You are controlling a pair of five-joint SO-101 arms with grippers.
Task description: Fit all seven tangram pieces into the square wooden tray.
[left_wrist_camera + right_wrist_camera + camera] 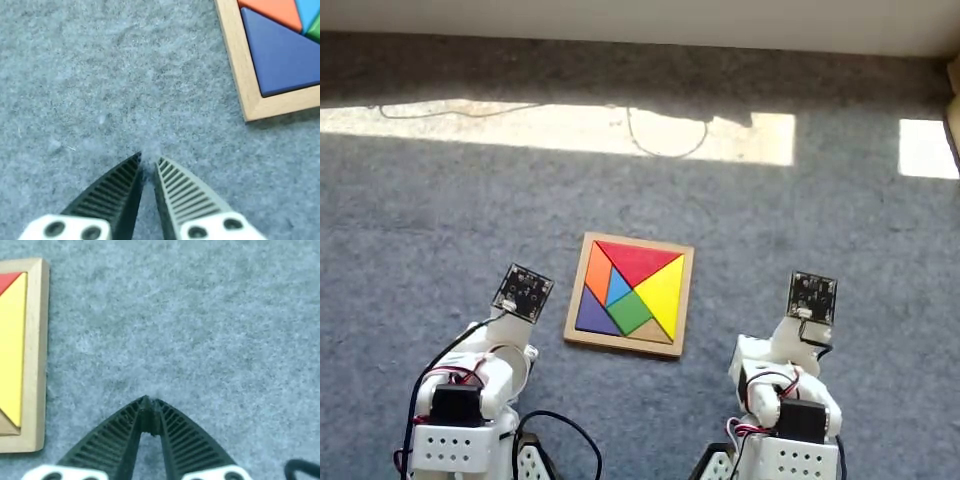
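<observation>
Left claw (149,159): closed, empty, over bare grey desk (75,75), corner of square wooden tray (239,50) near. Right claw (150,401): closed, empty, tray edge near. Tray: centre of high view, seven tangram pieces (660,290) flush inside its rim, open desk on every side.

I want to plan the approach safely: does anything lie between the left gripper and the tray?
Nothing visible does. Just carpet lies between the left gripper and the tray.
</observation>
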